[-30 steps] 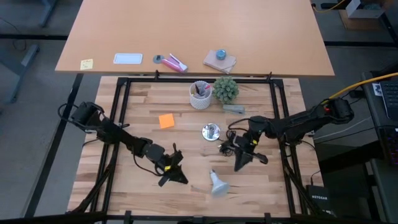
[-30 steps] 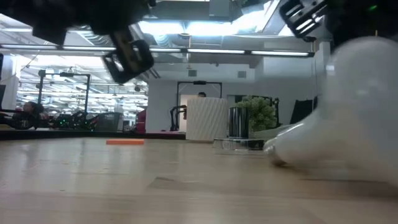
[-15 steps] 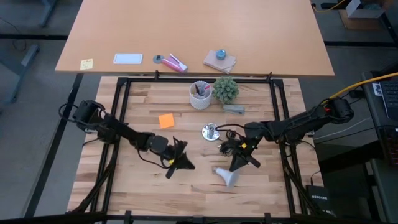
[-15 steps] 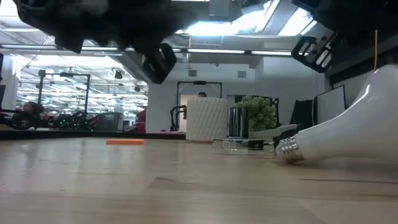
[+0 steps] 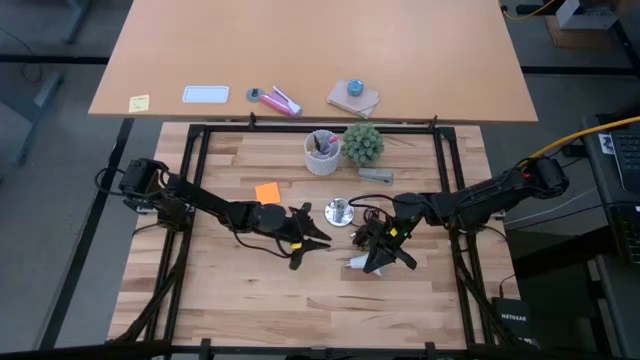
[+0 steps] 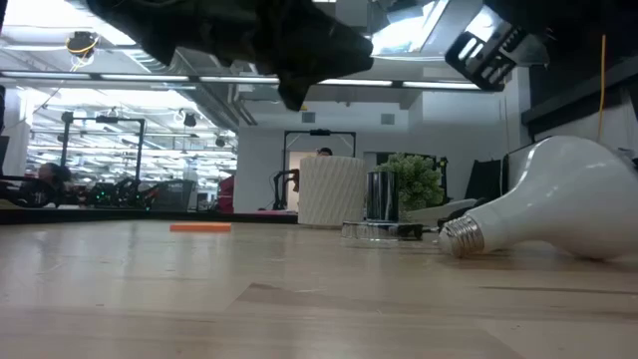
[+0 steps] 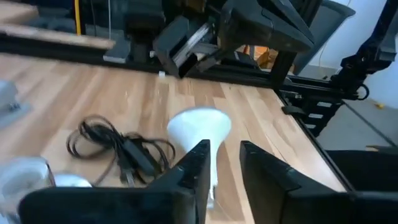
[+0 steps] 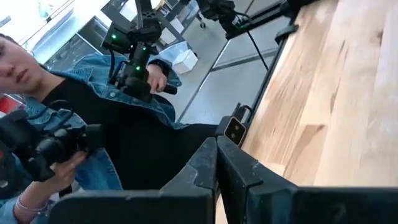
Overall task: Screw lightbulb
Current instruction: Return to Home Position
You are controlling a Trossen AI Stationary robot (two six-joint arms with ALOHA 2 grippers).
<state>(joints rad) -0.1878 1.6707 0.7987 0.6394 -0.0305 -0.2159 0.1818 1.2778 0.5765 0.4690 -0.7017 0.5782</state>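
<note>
Lying sideways: lightbulb [image 6: 568, 209]; left gripper [image 7: 224, 148] jaws parted, right gripper [image 8: 216, 146] jaws pressed together.

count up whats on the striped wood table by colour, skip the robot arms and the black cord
white: 2, the cup and the lightbulb
green: 1, the plant
orange: 1, the note
grey or silver: 2, the bar and the socket
total: 6
</note>
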